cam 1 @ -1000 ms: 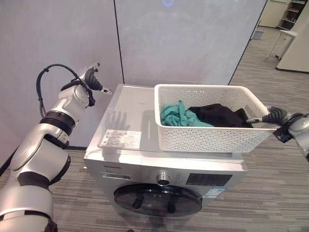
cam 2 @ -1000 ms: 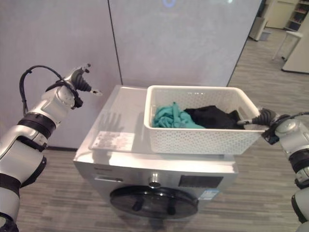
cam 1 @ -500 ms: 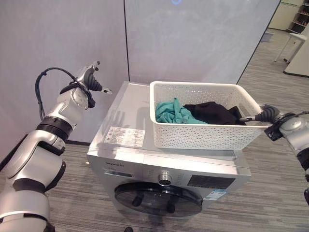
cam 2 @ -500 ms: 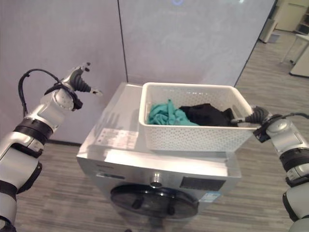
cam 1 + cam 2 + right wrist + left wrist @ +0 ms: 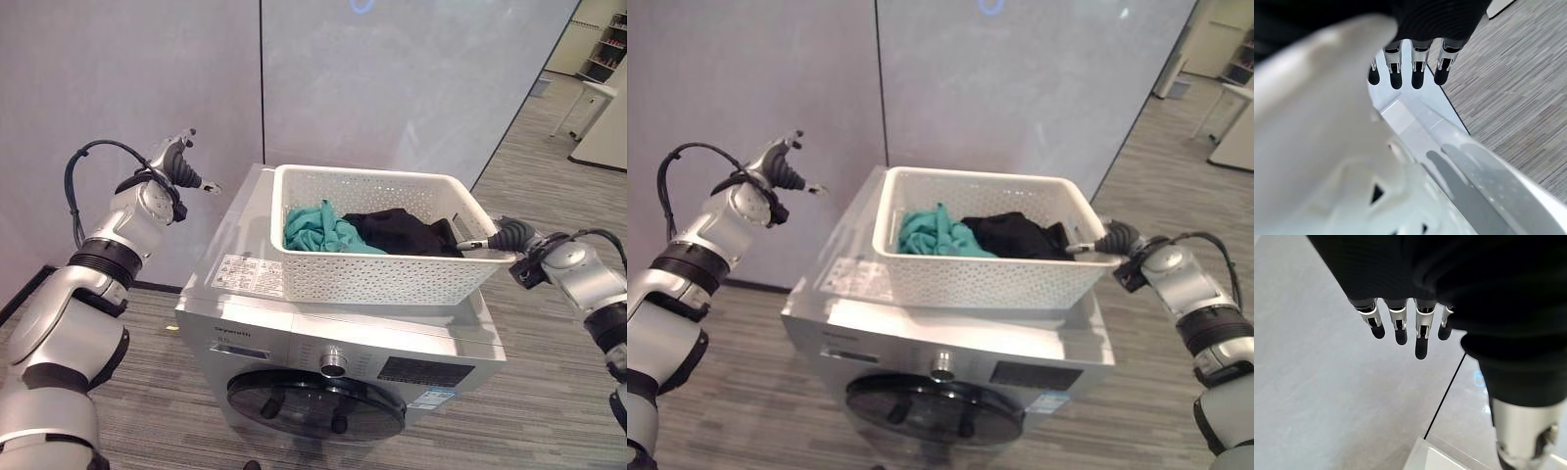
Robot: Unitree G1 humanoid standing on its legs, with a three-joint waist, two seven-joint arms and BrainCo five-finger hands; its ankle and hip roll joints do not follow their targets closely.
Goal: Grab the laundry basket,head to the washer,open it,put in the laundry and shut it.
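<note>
A white perforated laundry basket (image 5: 372,279) rests on top of the silver washer (image 5: 240,240). Teal laundry (image 5: 313,230) and black laundry (image 5: 397,230) lie inside it. My right hand (image 5: 511,238) is at the basket's right end, level with the rim. In the right wrist view its fingers (image 5: 1418,73) run straight past the basket rim (image 5: 1317,98), above the washer's top (image 5: 1488,171). My left hand (image 5: 176,166) hangs raised in the air left of the washer, fingers (image 5: 1420,333) straight and holding nothing. The washer's round dark door (image 5: 313,401) is closed.
Grey wall panels (image 5: 392,88) stand right behind the washer. Grey plank floor (image 5: 558,392) spreads to the right, with a white table (image 5: 593,98) and shelves far back at the right.
The basket has slid left, further onto the washer's top, and my right hand has followed it. My left hand stays raised. The camera has shifted.
</note>
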